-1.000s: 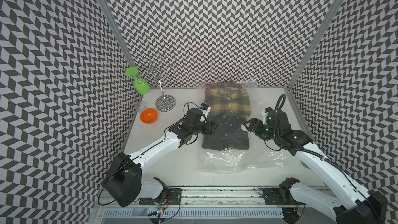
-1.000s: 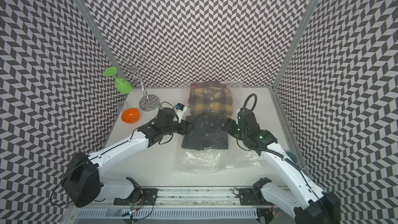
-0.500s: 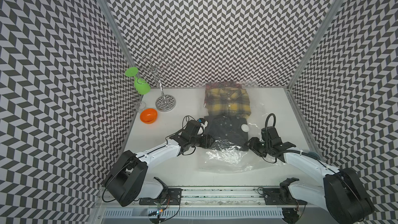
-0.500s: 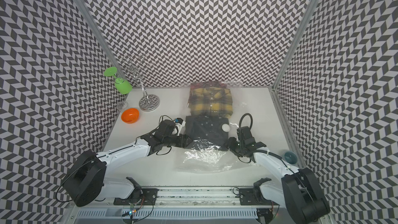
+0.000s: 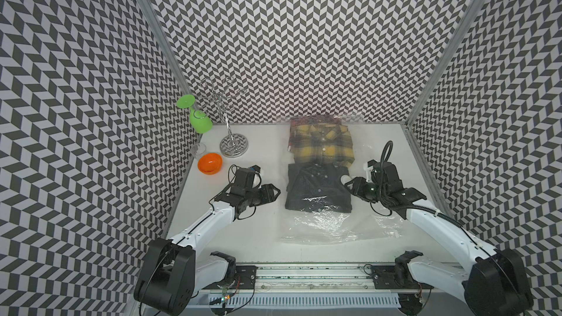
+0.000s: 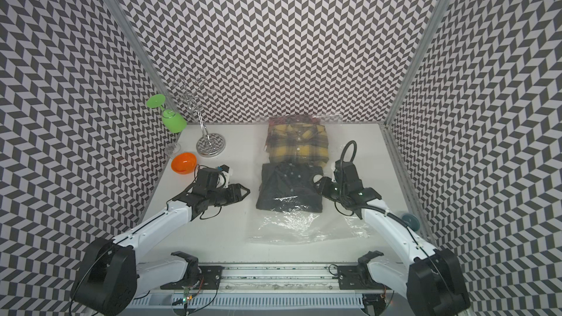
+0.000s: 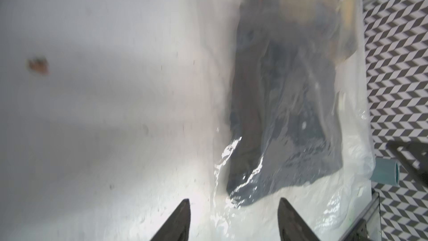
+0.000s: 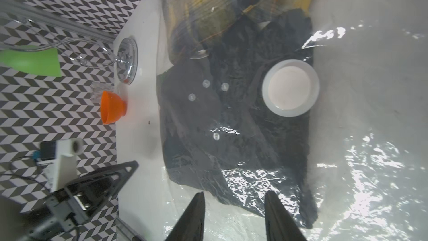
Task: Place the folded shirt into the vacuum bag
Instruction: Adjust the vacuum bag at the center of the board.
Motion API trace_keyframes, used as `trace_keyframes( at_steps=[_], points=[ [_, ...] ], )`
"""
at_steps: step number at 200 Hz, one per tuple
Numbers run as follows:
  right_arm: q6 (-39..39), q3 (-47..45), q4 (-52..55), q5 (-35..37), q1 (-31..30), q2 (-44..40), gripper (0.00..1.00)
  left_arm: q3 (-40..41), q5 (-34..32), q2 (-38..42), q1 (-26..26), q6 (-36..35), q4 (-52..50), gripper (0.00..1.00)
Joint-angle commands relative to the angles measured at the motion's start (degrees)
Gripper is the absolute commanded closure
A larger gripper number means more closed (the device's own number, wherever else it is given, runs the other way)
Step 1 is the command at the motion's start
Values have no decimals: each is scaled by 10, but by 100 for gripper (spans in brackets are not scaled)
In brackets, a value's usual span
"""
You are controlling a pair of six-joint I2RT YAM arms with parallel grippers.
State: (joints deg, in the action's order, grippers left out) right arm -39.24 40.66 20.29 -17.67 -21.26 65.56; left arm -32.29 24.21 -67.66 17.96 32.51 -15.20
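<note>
Left arm is easing left, away from the shirt, right arm rearward from the front edge; left gripper [image 5: 275, 192] and right gripper [image 5: 349, 182] spread, empty, flanking the folded shirt [image 5: 316, 189] inside the vacuum bag [image 5: 328, 229], mid-bench. Risk: right gripper closing on film, dragging shirt out.

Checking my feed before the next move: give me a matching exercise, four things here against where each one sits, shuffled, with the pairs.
1. dark shirt
2. plaid shirt
3. orange bowl
4. green glass

a. hanging upside down on the metal stand
b. farthest back
c. white valve cap over its edge
d. resting near the stand's base

Pairs: 1-c, 2-b, 3-d, 4-a
</note>
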Motion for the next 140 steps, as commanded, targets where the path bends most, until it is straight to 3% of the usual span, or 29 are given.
trace_keyframes(
  at_steps=[1, 43, 102, 118, 140],
  points=[
    [-7, 14, -37, -8, -26, 33, 57, 34, 60, 28, 0, 44, -20, 42],
    [-23, 29, -85, -21, -47, 78, 58, 80, 64, 41, 36, 99, 7, 47],
    [-11, 41, -96, -27, -49, 121, 58, 101, 93, -21, 73, 147, 123, 56],
    [-7, 38, -98, -21, -49, 132, 58, 103, 92, -37, 84, 152, 143, 62],
    [-1, 32, -101, -17, -49, 154, 58, 110, 94, -46, 84, 156, 163, 78]
  ],
)
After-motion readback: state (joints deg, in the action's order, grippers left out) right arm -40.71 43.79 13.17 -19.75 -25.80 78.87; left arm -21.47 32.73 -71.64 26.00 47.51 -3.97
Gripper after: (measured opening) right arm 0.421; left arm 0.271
